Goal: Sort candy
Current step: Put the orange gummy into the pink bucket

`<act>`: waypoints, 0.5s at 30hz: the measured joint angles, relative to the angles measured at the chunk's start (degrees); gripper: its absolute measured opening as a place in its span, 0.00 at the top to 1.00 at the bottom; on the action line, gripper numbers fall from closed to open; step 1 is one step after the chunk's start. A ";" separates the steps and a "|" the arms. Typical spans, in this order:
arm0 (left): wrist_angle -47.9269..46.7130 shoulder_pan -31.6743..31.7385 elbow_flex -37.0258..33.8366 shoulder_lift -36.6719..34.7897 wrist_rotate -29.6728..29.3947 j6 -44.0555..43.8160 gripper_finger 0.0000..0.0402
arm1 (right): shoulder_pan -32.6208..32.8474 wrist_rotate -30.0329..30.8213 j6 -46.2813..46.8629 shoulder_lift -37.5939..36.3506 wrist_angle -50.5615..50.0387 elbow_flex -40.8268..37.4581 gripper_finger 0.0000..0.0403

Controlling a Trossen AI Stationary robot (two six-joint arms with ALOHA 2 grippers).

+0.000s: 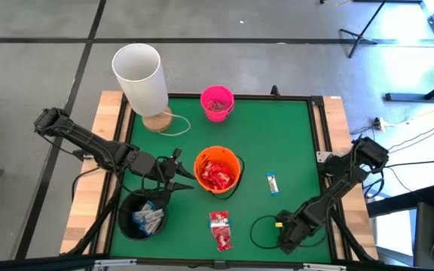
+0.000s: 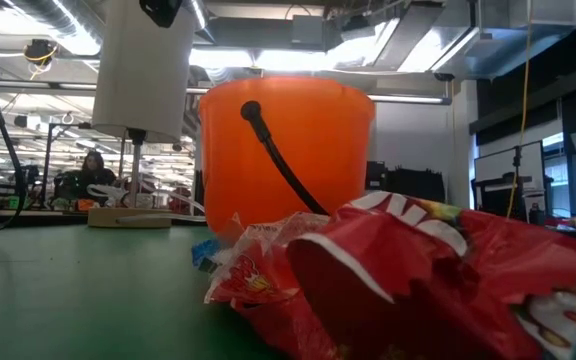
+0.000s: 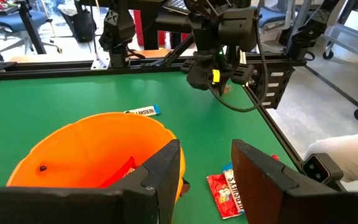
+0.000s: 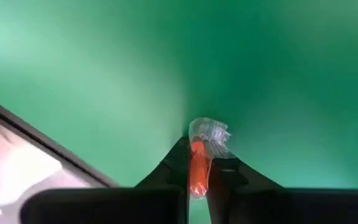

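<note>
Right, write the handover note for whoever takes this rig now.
Right tool: shut on a small orange sweet in clear wrap, low at the mat's near right corner.
Left tool: open, empty, beside the orange bucket.
Done: red packets in the orange bucket, bars in the black bucket.
Left: two red packets and a white-and-blue bar on the mat.

A green-topped table point(image 1: 292, 143) with a dark rim sits on a wooden frame. On it stand an orange bucket point(image 1: 218, 170), a pink bucket point(image 1: 217, 103) at the far edge and a black bucket point(image 1: 143, 217). Two red packets point(image 1: 220, 229) lie near the front edge, and a white-and-blue bar point(image 1: 273, 183) lies beside the orange bucket.
</note>
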 joint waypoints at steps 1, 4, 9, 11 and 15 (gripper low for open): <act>0.00 0.00 0.00 0.00 0.00 -0.04 0.66 | -0.61 1.93 -1.33 -0.32 -0.03 0.28 0.94; 0.00 0.00 0.00 0.00 0.00 -0.09 0.66 | -2.39 7.62 -4.69 -2.13 -0.41 0.76 0.93; 0.00 0.00 0.00 0.00 -0.01 -0.61 0.66 | -4.46 15.01 -11.27 -6.89 -0.39 1.19 0.93; 0.00 0.00 0.00 0.00 0.00 -1.15 0.66 | -5.18 18.21 -13.62 -8.73 -0.84 1.16 0.93; 0.00 0.00 0.00 0.00 0.00 -1.19 0.66 | -6.82 26.60 -18.73 -12.95 -2.16 1.16 0.93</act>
